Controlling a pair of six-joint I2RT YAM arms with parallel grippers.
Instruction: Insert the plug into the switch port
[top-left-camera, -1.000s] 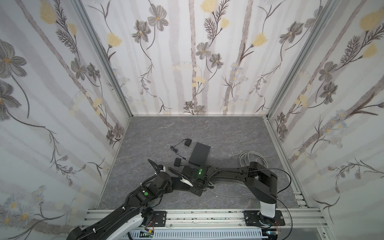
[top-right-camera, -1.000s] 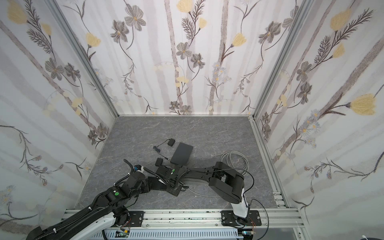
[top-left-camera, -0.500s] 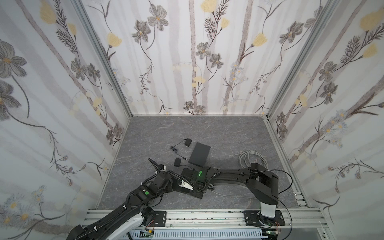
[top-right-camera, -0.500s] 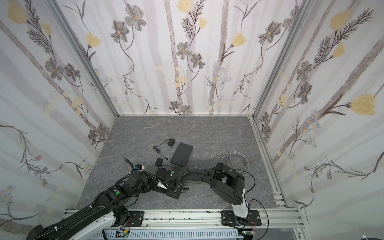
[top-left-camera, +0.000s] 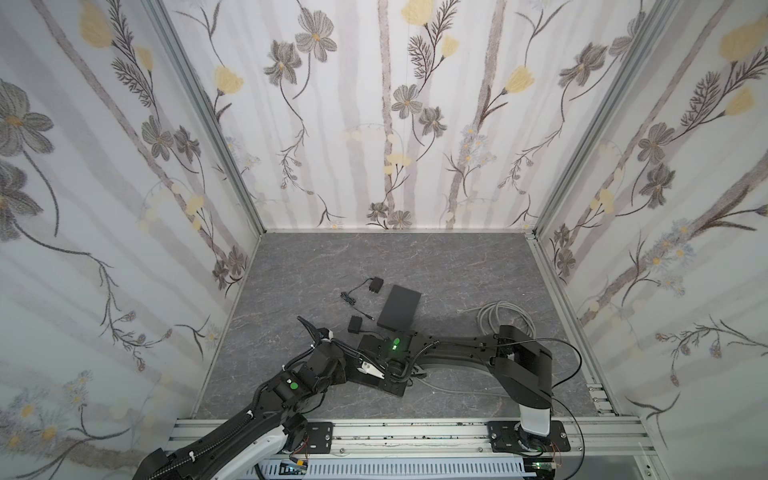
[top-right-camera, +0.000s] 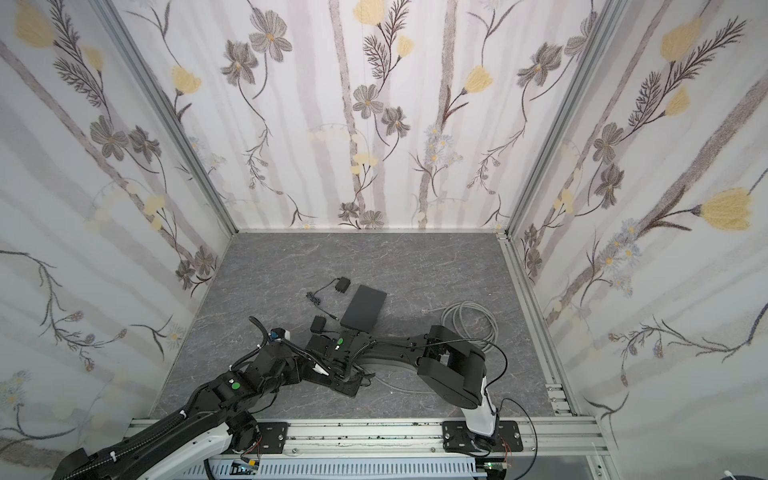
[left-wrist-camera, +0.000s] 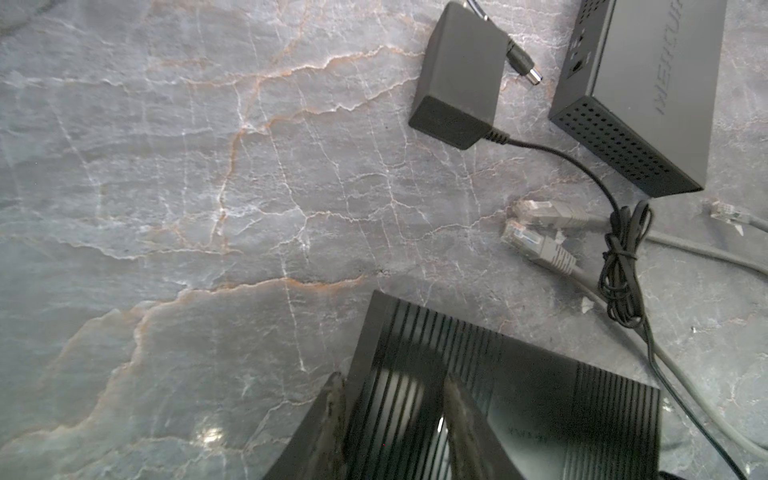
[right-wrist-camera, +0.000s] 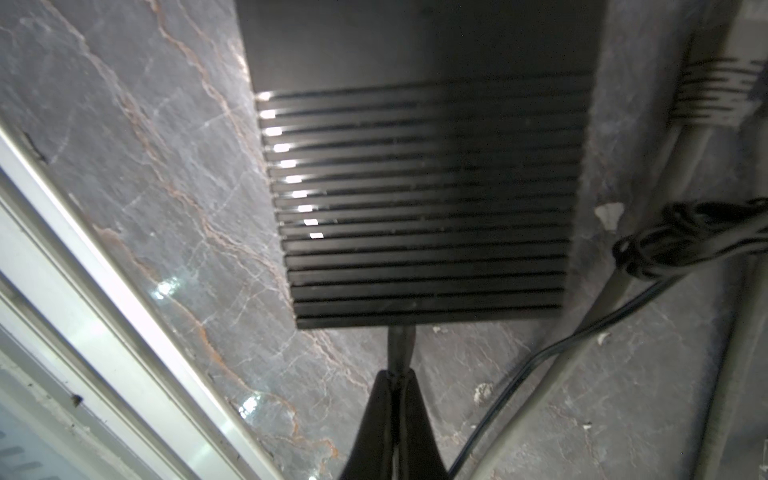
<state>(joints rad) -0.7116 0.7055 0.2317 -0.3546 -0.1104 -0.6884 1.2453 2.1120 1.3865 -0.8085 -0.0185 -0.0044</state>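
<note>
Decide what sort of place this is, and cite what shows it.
Probably a robot test cell, not a home: left arm and right arm bolted to an aluminium rail, wallpapered panels boxing in a stone-look tabletop.

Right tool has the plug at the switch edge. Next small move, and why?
Probably a short straight push of the right tool toward the switch: the plug tip sits at its near edge, in line with the tool, and the left tool grips the switch to brace it. Seating isn't visible.
</note>
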